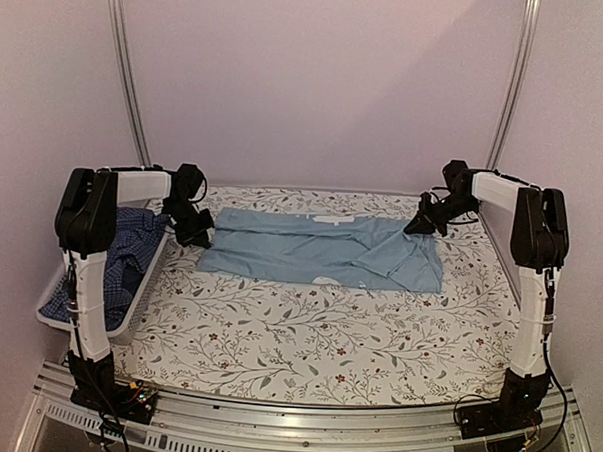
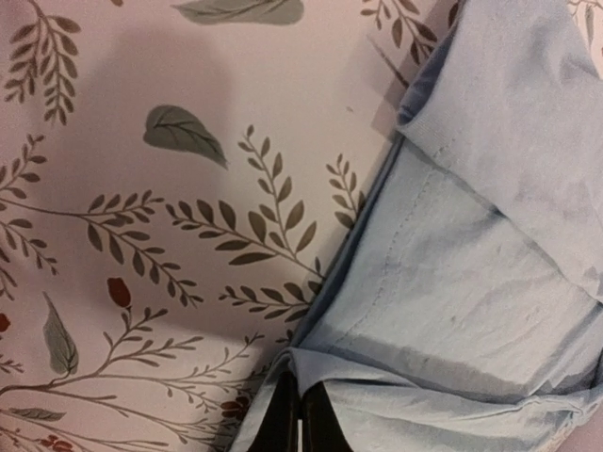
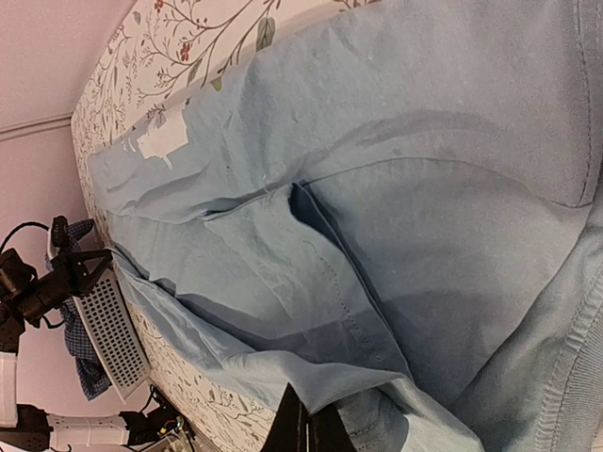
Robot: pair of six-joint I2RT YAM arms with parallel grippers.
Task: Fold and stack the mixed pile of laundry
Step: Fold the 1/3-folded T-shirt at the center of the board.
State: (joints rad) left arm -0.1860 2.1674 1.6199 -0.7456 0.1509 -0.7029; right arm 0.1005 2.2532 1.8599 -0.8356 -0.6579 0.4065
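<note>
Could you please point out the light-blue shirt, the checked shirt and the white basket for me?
light-blue shirt (image 1: 311,248): top view, middle of the spread-out cloth.
checked shirt (image 1: 129,240): top view, the fabric showing inside the basket.
white basket (image 1: 142,287): top view, its long side wall.

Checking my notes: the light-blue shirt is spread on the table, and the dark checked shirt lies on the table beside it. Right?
Not quite: the dark checked shirt is in the white basket at the left, not on the table, as the top external view shows. The light-blue shirt is spread on the table.
</note>
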